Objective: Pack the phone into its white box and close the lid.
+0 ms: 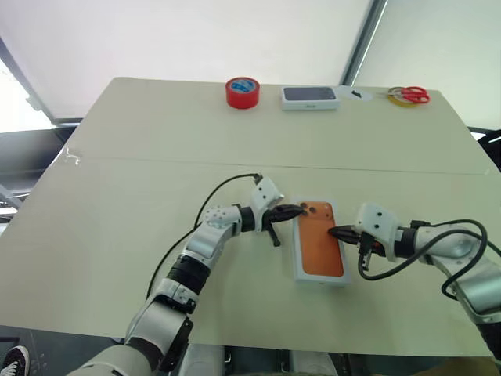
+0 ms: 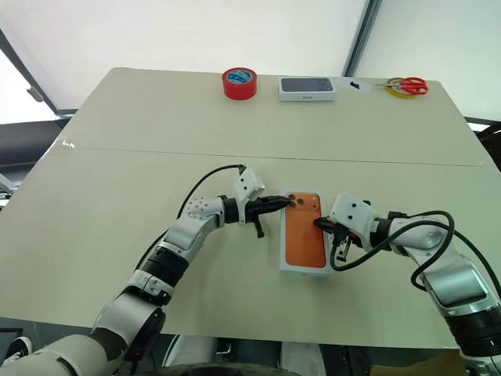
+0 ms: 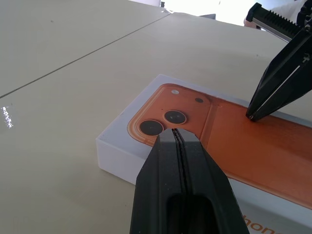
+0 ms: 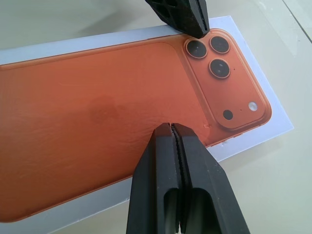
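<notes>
Near the front of the pale, matte counter (image 1: 117,235) lies 1 white box (image 2: 304,269), a shallow cardboard rectangle with thin walls. Most of its top is a smooth orange face with rounded corners and a raised lens cluster (image 4: 214,56) at 1 far corner, where 3 ringed lenses show. From these views I cannot tell whether that face is the phone itself in an open tray or a picture on the closed lid.

2 end effectors meet over it, each with 2 black ridged fingers pressed fully together and holding nothing. The left end effector (image 1: 298,210) points in from the left at the lens corner; its tip seems to rest on the orange face by the lenses. The right end effector (image 1: 334,232) comes from the right, its tip on the orange surface.

Along the far edge stand 1 red tape roll (image 1: 242,92), 1 dark-topped white box (image 1: 310,97) and 1 pair of red-handled scissors (image 1: 412,95), well apart from the arms.
</notes>
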You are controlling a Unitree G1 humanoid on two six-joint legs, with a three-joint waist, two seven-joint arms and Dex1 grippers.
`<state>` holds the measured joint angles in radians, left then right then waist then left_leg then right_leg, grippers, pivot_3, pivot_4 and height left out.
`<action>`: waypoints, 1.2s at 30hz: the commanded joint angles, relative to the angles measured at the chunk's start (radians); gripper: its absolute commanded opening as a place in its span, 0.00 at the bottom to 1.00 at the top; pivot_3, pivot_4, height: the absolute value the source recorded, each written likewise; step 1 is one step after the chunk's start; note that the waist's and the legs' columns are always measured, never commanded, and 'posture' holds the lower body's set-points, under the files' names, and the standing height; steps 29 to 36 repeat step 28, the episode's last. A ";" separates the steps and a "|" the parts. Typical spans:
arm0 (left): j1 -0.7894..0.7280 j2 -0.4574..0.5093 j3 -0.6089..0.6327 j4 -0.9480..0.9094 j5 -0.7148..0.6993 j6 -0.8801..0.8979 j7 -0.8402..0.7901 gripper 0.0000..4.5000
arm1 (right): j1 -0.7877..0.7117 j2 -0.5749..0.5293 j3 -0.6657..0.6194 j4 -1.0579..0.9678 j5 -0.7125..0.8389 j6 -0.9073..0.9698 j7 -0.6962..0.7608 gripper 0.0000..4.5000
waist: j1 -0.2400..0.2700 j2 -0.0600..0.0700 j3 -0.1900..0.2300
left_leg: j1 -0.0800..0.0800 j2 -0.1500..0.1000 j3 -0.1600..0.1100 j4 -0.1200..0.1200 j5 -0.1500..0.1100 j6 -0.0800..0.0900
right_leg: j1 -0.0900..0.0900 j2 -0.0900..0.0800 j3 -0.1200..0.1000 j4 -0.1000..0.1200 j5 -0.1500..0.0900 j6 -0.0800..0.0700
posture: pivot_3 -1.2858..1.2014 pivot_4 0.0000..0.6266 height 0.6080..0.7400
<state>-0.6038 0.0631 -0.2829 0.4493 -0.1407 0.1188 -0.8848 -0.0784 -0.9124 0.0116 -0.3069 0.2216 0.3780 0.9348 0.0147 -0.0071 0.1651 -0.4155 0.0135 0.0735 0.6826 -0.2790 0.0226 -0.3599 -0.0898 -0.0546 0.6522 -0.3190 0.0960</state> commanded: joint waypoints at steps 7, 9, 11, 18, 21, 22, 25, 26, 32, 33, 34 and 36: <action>0.077 0.121 0.116 -0.279 -0.160 0.166 -0.083 0.75 | -0.057 0.080 -0.146 -0.029 0.297 0.200 0.044 0.42 | -0.005 0.002 0.001 | -0.001 0.001 0.000 -0.001 0.000 -0.001 | -0.001 -0.001 0.000 -0.001 0.000 0.000 | 0.52 0.24 0.92; 0.107 0.192 0.147 -0.353 -0.167 0.164 -0.093 0.97 | -0.094 0.092 -0.175 0.006 0.311 0.183 0.043 0.65 | -0.008 0.003 0.002 | -0.001 0.001 0.000 -0.001 0.000 -0.001 | -0.002 -0.001 0.000 0.000 0.000 0.000 | 0.52 0.24 0.92; 0.146 0.282 0.201 -0.418 -0.163 0.162 -0.082 1.00 | -0.117 0.074 -0.186 0.061 0.281 0.126 0.070 0.90 | -0.009 0.003 0.001 | -0.001 0.001 0.000 -0.001 0.000 -0.001 | -0.002 -0.001 0.000 -0.001 0.000 0.000 | 0.52 0.24 0.92; 0.337 0.556 0.405 -0.532 -0.215 0.151 -0.130 1.00 | -0.130 -0.053 -0.231 0.278 0.246 -0.065 0.307 0.99 | -0.008 0.004 0.003 | -0.001 0.000 0.000 -0.003 0.000 -0.001 | -0.001 -0.003 0.000 -0.002 0.000 0.000 | 0.52 0.24 0.92; 0.409 0.617 0.464 -0.553 -0.243 0.153 -0.139 1.00 | -0.150 -0.057 -0.225 0.373 0.215 -0.150 0.330 0.99 | -0.007 0.004 0.003 | -0.001 0.000 0.000 -0.003 0.000 -0.001 | -0.001 -0.003 0.000 -0.002 0.000 -0.001 | 0.52 0.24 0.92; 0.425 0.627 0.477 -0.558 -0.251 0.154 -0.140 1.00 | -0.158 -0.056 -0.223 0.397 0.212 -0.155 0.335 0.99 | -0.007 0.005 0.003 | -0.001 0.000 0.000 -0.003 0.000 -0.001 | -0.001 -0.004 0.000 -0.002 0.000 -0.001 | 0.52 0.24 0.92; 0.512 0.656 0.538 -0.590 -0.257 0.165 -0.119 1.00 | -0.147 -0.057 -0.217 0.471 0.186 -0.206 0.359 0.99 | -0.011 0.005 0.003 | -0.001 -0.001 0.000 -0.003 0.000 -0.001 | -0.001 -0.005 0.000 -0.003 0.000 -0.001 | 0.52 0.24 0.92; 0.532 0.660 0.551 -0.601 -0.264 0.177 -0.108 1.00 | -0.149 -0.053 -0.219 0.487 0.183 -0.215 0.358 0.99 | -0.012 0.005 0.003 | -0.001 -0.001 0.000 -0.004 0.000 -0.001 | -0.002 -0.005 0.000 -0.003 0.000 -0.001 | 0.52 0.24 0.92; 0.553 0.669 0.559 -0.622 -0.278 0.224 -0.086 1.00 | -0.154 -0.052 -0.214 0.514 0.171 -0.232 0.360 0.99 | -0.013 0.006 0.003 | -0.001 -0.001 0.000 -0.004 0.000 -0.001 | -0.002 -0.005 0.000 -0.003 0.000 -0.001 | 0.52 0.24 0.92; 0.553 0.669 0.559 -0.622 -0.278 0.224 -0.086 1.00 | -0.154 -0.052 -0.214 0.514 0.171 -0.232 0.360 0.99 | -0.013 0.006 0.003 | -0.001 -0.001 0.000 -0.004 0.000 -0.001 | -0.002 -0.005 0.000 -0.003 0.000 -0.001 | 0.52 0.24 0.92; 0.553 0.669 0.559 -0.622 -0.278 0.224 -0.086 1.00 | -0.154 -0.052 -0.214 0.514 0.171 -0.232 0.360 0.99 | -0.013 0.006 0.003 | -0.001 -0.001 0.000 -0.004 0.000 -0.001 | -0.002 -0.005 0.000 -0.003 0.000 -0.001 | 0.52 0.24 0.92; 0.553 0.669 0.559 -0.622 -0.278 0.224 -0.086 1.00 | -0.154 -0.052 -0.214 0.514 0.171 -0.232 0.360 0.99 | -0.013 0.006 0.003 | -0.001 -0.001 0.000 -0.004 0.000 -0.001 | -0.002 -0.005 0.000 -0.003 0.000 -0.001 | 0.52 0.24 0.92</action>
